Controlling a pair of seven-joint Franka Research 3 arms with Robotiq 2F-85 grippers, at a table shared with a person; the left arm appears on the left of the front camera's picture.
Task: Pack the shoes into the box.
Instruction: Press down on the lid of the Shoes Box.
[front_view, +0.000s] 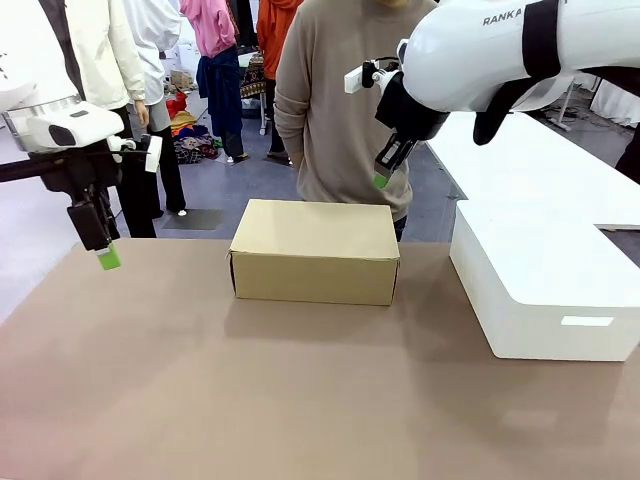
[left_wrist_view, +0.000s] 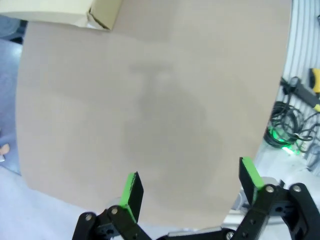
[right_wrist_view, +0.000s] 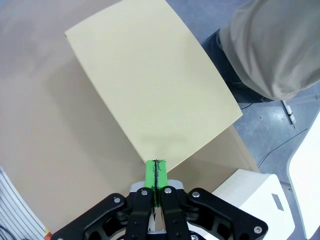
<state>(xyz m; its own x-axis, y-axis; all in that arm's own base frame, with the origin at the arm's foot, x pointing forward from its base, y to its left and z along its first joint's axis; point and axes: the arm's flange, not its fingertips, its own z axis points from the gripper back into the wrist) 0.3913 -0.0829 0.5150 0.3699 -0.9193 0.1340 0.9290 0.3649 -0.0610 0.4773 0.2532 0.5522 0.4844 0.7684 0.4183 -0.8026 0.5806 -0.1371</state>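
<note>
Brown table (front_view: 200, 400), closed box (front_view: 315, 250), right pincer (front_view: 382, 180) shut above

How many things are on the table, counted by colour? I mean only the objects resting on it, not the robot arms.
Brown cardboard: 1, the closed box
White: 1, the larger block at the robot's right
Total: 2
</note>
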